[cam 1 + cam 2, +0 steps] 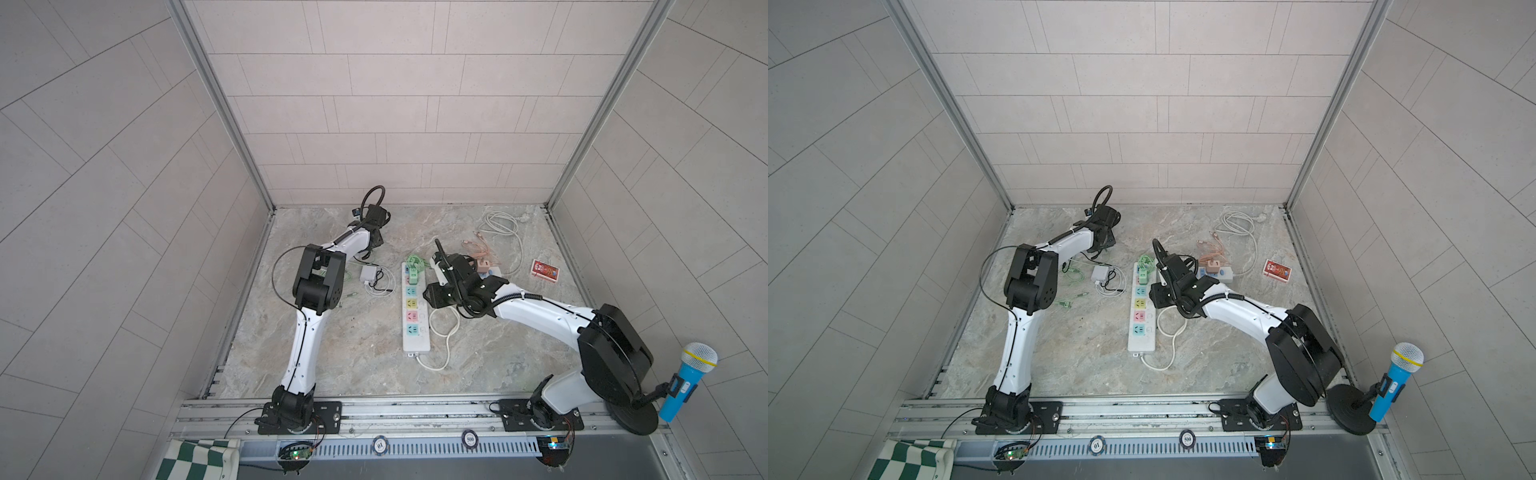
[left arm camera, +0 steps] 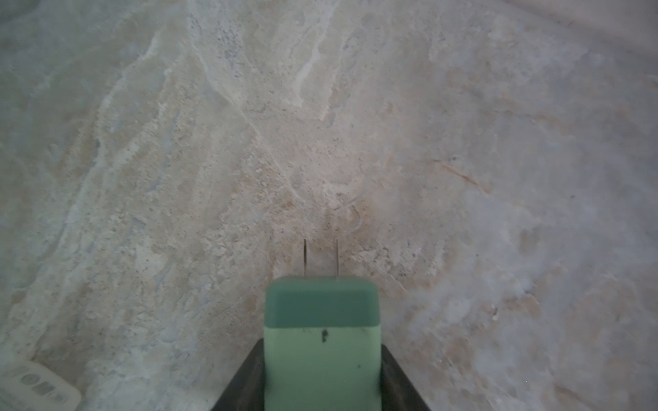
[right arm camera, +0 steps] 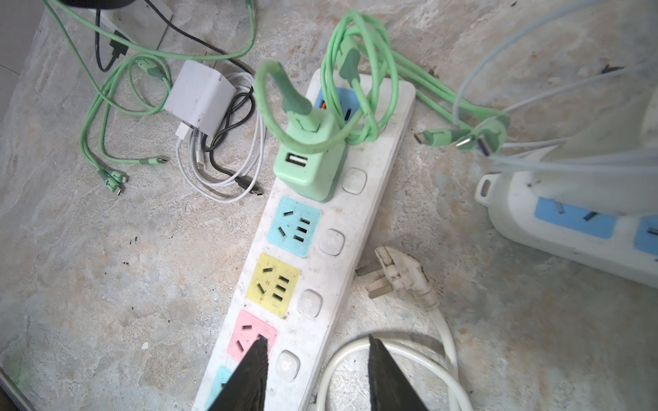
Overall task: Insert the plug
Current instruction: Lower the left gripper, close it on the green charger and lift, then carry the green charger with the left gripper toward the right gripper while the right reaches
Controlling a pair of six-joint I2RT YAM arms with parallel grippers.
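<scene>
A green plug (image 2: 322,338) with two thin metal prongs is clamped between the black fingers (image 2: 249,377) of my left gripper (image 2: 322,343), which is shut on it just above bare marble. In both top views this gripper (image 1: 375,240) (image 1: 1105,239) sits at the back left, well away from the white power strip (image 1: 415,345) (image 1: 1140,345). The strip (image 3: 370,199) has coloured sockets, and another green plug (image 3: 309,167) stands in its far end. My right gripper (image 3: 317,340) (image 1: 432,301) hovers open over the strip's pink socket (image 3: 245,332), holding nothing.
A white charger (image 3: 199,96) with coiled cables lies left of the strip, among green cables (image 3: 106,106). The strip's own three-pin plug (image 3: 395,277) and white cord (image 3: 356,350) lie to its right. A second white strip (image 3: 569,220) and a red box (image 1: 545,270) sit further right.
</scene>
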